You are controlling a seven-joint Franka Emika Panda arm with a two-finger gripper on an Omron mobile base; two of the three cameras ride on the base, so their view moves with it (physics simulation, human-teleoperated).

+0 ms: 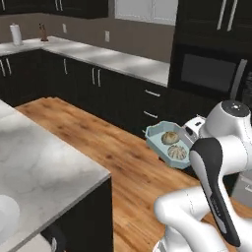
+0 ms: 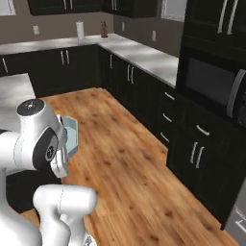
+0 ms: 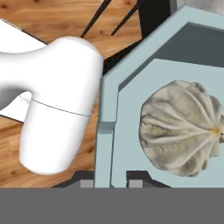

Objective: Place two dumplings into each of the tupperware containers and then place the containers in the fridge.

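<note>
You have the light blue tupperware container (image 1: 166, 141) held up in the air over the wooden floor (image 1: 98, 138), in front of the dark cabinets (image 1: 123, 96). In the hand view the gripper (image 3: 110, 183) sits at the container's rim (image 3: 106, 131), one dark finger tip on each side of the wall, clamped on it; the tips are mostly cut off at the picture's bottom, so the exact contact is hard for you to judge.

Count two dumplings (image 1: 170, 137) in the tub in the left base view, lying side by side and just beside each other. The hand view shows you one dumpling (image 3: 183, 129) close up, right of the gripped rim.

The tub is shallow, rectangular, with clipped rounded corners and a pale blue floor. The dumplings are beige-tan, rounded, with pleats running to a central pinch. In the right base view a blue edge of the container (image 2: 71, 134) shows beside the arm.
</note>
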